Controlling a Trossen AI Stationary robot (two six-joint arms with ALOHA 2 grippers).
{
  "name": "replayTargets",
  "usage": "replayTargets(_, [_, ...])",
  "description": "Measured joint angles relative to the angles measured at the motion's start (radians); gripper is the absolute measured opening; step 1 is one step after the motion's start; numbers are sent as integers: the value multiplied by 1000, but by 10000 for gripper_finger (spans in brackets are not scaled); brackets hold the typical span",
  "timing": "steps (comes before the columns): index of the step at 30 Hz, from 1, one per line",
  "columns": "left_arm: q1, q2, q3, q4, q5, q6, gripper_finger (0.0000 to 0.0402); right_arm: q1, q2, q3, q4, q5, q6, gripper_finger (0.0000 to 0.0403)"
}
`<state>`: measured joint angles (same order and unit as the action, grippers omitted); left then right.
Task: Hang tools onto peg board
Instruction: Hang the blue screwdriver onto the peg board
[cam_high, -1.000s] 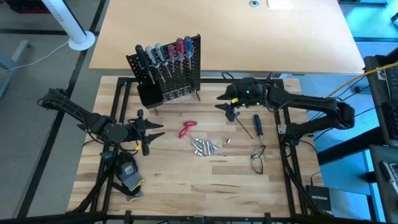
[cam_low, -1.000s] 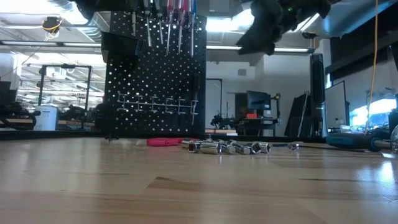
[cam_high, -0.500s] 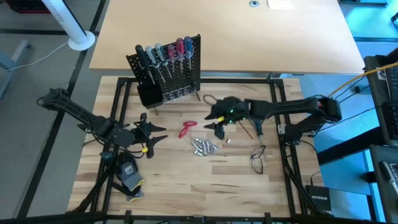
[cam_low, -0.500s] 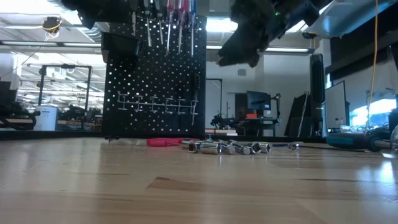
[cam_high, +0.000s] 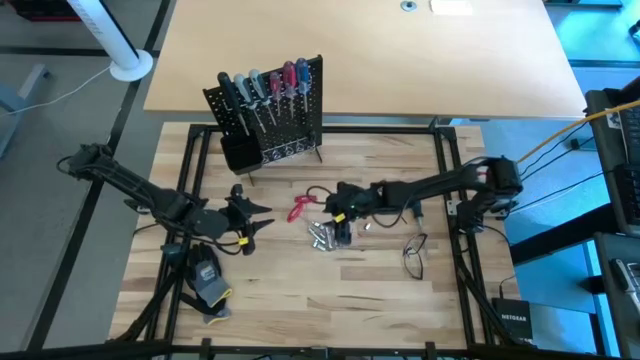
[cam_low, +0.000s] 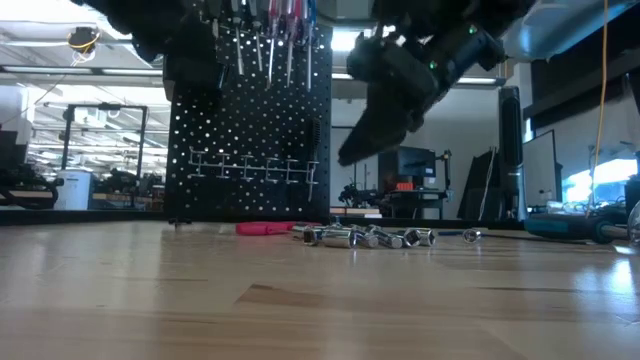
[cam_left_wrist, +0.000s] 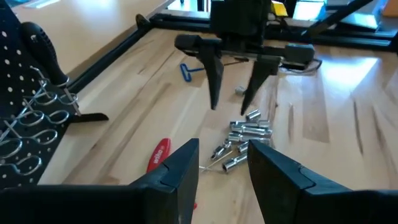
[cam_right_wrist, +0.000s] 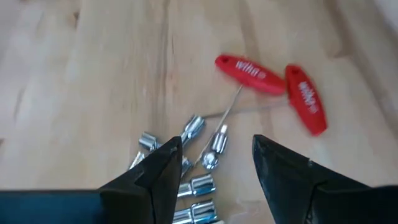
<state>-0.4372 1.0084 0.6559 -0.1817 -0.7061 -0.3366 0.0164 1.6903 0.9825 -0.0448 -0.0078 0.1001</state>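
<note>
Looking straight down, the high view shows the pale wooden counter (cam_high: 300, 290) with the peg board (cam_high: 270, 110) standing upright near its far edge, screwdrivers (cam_high: 265, 85) with black, grey, red and blue handles hung along its top and a black bin (cam_high: 240, 153) at its lower corner. The low view reveals the panel's regular perforations and a row of wire hooks (cam_low: 250, 165). Mid-counter lie two red T-shaped handles (cam_right_wrist: 273, 87) on thin metal shafts and, just beside them, a cluster of small shiny cylindrical metal bits (cam_left_wrist: 245, 134); a blue-handled screwdriver (cam_high: 413, 200) lies farther right. The right pincer (cam_high: 343, 222), on a long outstretched arm, hangs point-down over the bits, its jaws released and apart, nothing between them. The left pincer (cam_high: 250, 215), likewise released and empty, points toward the cluster from the left, well apart from it.
</note>
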Motion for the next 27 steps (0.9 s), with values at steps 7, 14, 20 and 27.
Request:
replayTargets(7, [-2, 8, 0, -60, 3, -19, 127, 10, 54, 0, 5, 32, 8, 198])
replayTargets(14, [-3, 8, -1, -127, 59, -125, 127, 10, 57, 0, 113, 45, 8, 198])
replayTargets(20, [-3, 8, -1, -134, 103, -152, 127, 10, 57, 0, 151, 45, 5, 198])
replayTargets(27, [-2, 8, -1, -161, 104, -181, 128, 10, 64, 0, 168, 45, 6, 198])
